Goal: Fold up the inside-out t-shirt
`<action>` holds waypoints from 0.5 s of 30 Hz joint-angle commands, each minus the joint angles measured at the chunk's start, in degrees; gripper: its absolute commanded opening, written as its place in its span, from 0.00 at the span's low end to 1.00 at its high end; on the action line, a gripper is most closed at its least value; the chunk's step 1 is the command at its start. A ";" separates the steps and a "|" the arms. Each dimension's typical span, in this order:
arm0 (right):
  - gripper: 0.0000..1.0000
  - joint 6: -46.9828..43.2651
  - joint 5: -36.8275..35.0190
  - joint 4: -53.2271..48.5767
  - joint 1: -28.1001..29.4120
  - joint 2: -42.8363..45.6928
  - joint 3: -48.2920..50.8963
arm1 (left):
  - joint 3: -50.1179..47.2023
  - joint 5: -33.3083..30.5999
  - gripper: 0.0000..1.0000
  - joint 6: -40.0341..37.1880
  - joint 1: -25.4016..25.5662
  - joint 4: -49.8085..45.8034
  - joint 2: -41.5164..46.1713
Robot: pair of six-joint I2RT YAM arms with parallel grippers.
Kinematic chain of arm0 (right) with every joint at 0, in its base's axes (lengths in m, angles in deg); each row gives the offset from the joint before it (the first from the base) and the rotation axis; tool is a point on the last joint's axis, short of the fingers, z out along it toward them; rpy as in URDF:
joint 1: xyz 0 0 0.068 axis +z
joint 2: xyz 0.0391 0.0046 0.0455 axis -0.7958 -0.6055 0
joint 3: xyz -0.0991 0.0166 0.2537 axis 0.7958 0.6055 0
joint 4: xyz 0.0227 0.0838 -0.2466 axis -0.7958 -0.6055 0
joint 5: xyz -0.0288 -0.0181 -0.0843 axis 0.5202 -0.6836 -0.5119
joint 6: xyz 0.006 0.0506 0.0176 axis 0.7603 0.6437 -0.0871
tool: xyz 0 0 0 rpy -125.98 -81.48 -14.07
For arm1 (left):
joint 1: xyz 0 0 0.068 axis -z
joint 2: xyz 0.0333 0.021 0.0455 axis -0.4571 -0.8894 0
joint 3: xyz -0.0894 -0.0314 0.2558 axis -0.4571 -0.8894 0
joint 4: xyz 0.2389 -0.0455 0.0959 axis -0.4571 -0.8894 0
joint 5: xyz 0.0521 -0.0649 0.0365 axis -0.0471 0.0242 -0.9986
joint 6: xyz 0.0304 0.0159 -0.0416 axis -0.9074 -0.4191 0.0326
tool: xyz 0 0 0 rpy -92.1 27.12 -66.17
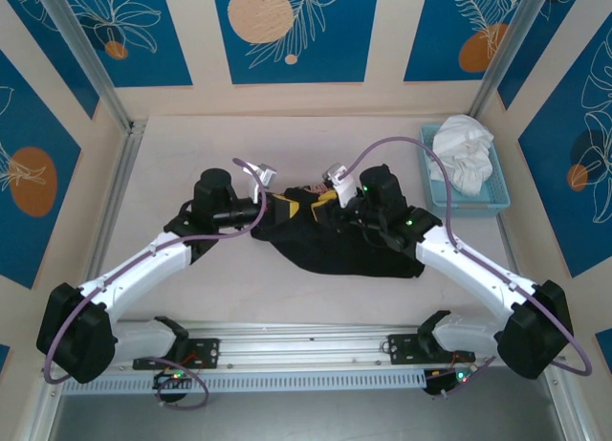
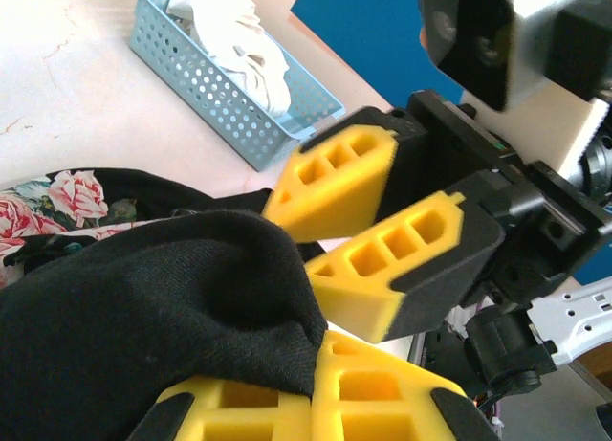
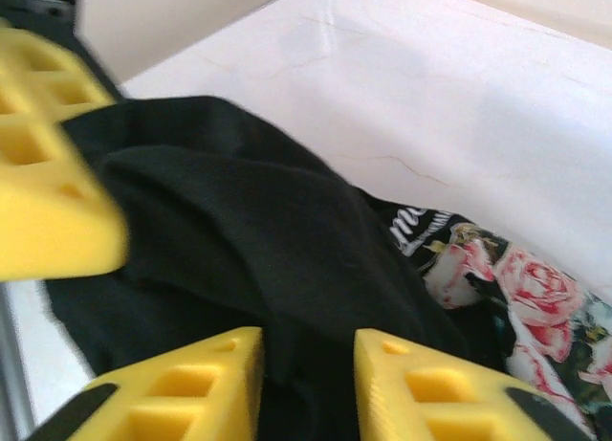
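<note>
Item: inside-out t-shirt (image 1: 344, 245), black, bunched in a low heap on the counter (image 1: 287, 297), held up at one end by the left arm. Left gripper (image 2: 314, 369): yellow fingers (image 2: 239, 407) together, clamped on a fold of the black cloth that comes down into the seam between them; the rest of that fold drapes over and to the left of the fingers in the left wrist view. Right gripper (image 3: 306, 364): fingers (image 3: 191, 388) apart with a plain gap, black cloth lying in and beyond that gap; whether the pads press on it cannot be told. The two grippers meet tip to tip at the raised end, the right gripper's fingers just beside the left gripper's. From that meeting point the bulk of the shirt falls away toward the arm bases and under the right arm's wrist. Long axis: across the counter from the left gripper's side to the right arm's side, the right end drawn somewhat nearer the bases. Floral print patch (image 3: 521, 293), pink and cream, lies beyond and to the right of the right gripper's fingers, with white lettering (image 3: 413, 221) just beside it on the black cloth. Also present: blue perforated basket (image 1: 497, 208) well apart from both grippers on the right arm's far side, holding a white garment (image 1: 469, 152).
</note>
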 commanded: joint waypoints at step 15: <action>0.21 -2.25 8.67 3.18 -0.45 -6.37 -2.90 | -0.33 1.03 0.00 -1.11 -0.66 0.28 0.39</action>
